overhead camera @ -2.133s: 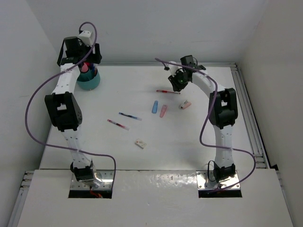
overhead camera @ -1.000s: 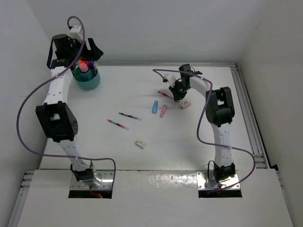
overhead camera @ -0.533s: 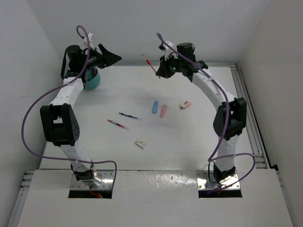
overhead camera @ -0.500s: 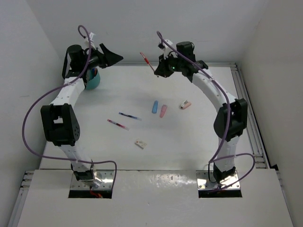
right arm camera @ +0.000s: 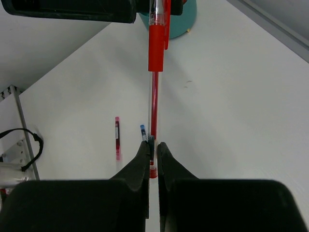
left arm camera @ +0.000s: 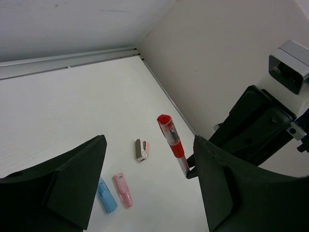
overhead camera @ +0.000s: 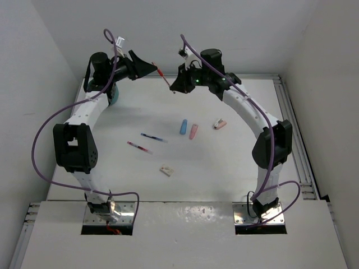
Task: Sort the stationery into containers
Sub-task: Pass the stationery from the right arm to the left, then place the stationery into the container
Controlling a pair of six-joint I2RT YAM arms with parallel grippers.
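Note:
My right gripper (overhead camera: 174, 88) is shut on a thin red pen (overhead camera: 163, 75) and holds it in the air, its cap end toward my left gripper (overhead camera: 150, 67). In the right wrist view the red pen (right arm camera: 154, 92) sticks up from the shut gripper (right arm camera: 153, 145). My left gripper (left arm camera: 149, 183) is open, and the red pen (left arm camera: 171, 142) hangs between its spread fingers, touching neither. The teal cup (overhead camera: 115, 96) is mostly hidden behind the left arm; it also shows in the right wrist view (right arm camera: 182, 21).
On the table lie a blue eraser (overhead camera: 183, 126), a pink eraser (overhead camera: 193, 131), a pink-and-grey eraser (overhead camera: 219, 124), a blue pen (overhead camera: 153, 137), a red pen (overhead camera: 139, 147) and a small white eraser (overhead camera: 166, 170). Walls stand close at the back and both sides.
My right gripper took the red pen off the table and carried it up and left. My left gripper swung from over the cup to the right, toward the pen.

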